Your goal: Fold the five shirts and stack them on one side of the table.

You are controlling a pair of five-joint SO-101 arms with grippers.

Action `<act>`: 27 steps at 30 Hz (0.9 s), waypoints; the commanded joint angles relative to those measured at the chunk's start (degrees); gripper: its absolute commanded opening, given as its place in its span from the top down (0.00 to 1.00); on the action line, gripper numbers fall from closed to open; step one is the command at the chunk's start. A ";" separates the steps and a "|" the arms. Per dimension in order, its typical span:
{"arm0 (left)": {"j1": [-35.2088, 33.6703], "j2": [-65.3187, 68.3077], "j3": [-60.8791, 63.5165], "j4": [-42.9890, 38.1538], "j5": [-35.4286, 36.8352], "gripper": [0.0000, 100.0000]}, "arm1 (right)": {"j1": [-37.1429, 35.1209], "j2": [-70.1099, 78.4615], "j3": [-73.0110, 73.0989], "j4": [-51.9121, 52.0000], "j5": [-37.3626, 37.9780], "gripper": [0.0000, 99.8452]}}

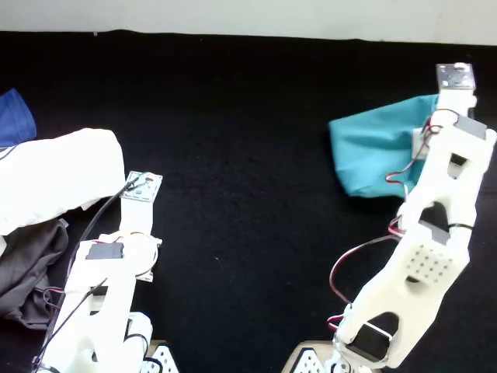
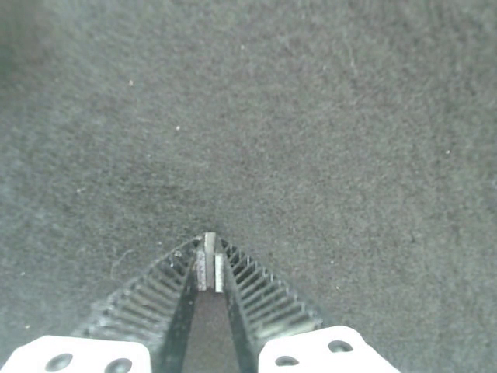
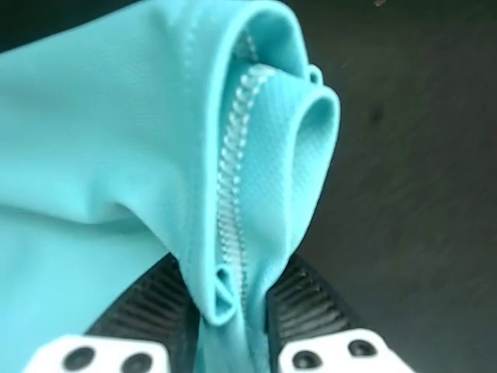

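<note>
Gripping teal shirt by its seam in right hand at desk's right edge, closed empty left hand well apart.

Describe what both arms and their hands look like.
The left arm and right arm are white plastic with dark joint blocks. Red and black cables loop beside the right arm, which has a perforated panel; black cables trail the left arm. The left hand and right hand have black ribbed fingers on white mounts.
</note>
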 commanded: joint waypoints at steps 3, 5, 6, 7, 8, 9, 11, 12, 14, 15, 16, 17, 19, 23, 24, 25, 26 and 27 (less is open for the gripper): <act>-0.48 -0.04 0.13 -1.14 -0.18 0.98 | 3.03 13.41 -20.26 -2.24 1.05 0.99; -0.48 -0.04 0.13 -1.14 -0.18 0.98 | 3.65 18.86 -27.91 -2.24 1.05 0.99; -0.48 -0.04 0.13 -1.14 -0.18 0.98 | 3.82 21.32 -31.69 -2.24 1.05 0.99; -0.48 -0.04 0.13 -1.14 -0.18 0.98 | 3.82 23.78 -35.30 -2.24 1.05 0.99; -0.40 -0.04 0.13 -1.14 -0.18 0.98 | 3.82 25.98 -38.55 -2.07 1.05 0.99; -0.40 -0.04 0.13 -1.14 -0.18 0.98 | 3.65 28.00 -41.36 -1.89 1.05 0.99; -0.40 -0.04 0.13 -1.14 -0.18 0.98 | 3.56 30.99 -46.64 -0.22 1.05 0.99; -0.40 -0.04 0.13 -1.14 -0.18 0.98 | 3.38 31.78 -49.01 1.36 1.05 0.98; -0.40 -0.04 0.13 -1.14 -0.18 0.98 | 3.21 31.96 -52.79 6.02 0.97 0.92; -0.40 -0.04 0.13 -1.14 -0.18 0.98 | 3.12 31.96 -54.55 8.31 0.88 0.88; -0.40 -0.04 0.13 -1.14 -0.18 0.98 | 2.95 31.96 -56.31 10.33 0.44 0.82; -0.40 -0.04 0.13 -1.14 -0.18 0.98 | 2.86 31.96 -58.24 11.91 -0.62 0.78; -0.40 -0.04 0.13 -1.14 -0.18 0.98 | 3.03 31.96 -61.85 13.41 -2.64 0.71; -0.40 -0.04 0.13 -1.14 -0.18 0.98 | 3.03 31.96 -68.26 13.93 -5.54 0.71; -0.40 -0.04 0.13 -1.14 -0.18 0.98 | 2.95 31.87 -69.05 13.76 -6.42 0.71; -0.40 -0.04 0.13 -1.14 -0.18 0.98 | 2.77 31.87 -69.14 13.67 -7.03 0.71; -0.40 -0.04 0.13 -1.14 -0.18 0.98 | 2.51 31.87 -69.05 13.85 -7.38 0.71; -0.40 -0.04 0.13 -1.14 -0.18 0.98 | 2.07 32.04 -69.05 14.20 -7.38 0.71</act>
